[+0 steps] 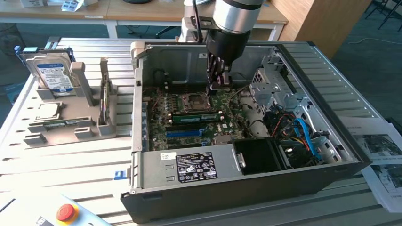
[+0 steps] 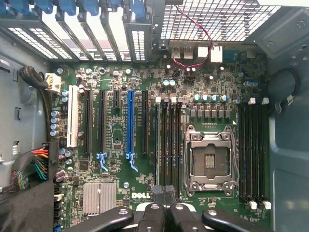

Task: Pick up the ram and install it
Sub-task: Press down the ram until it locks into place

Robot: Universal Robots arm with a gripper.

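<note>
**Seating the ram, by the look of it**

Left of the computer case (image 1: 251,190), a grey rack (image 1: 80,75) holds the hard drive (image 1: 55,71) on the slatted metal table (image 1: 69,162). Inside the case, the ram (image 1: 197,116) lies along the memory slots just beside the CPU socket (image 1: 191,100). You appear to be at the install step, though I cannot tell whether the stick is fully latched. Your gripper (image 1: 218,86) hangs above the board, fingers closed together with nothing between them. Pressing the stick home would call for those closed tips squarely over its top edge, clear of the socket. Right of the case lie printed sheets (image 1: 383,160). Behind it stand desks (image 1: 125,14) and a wooden panel (image 1: 308,19).
</note>
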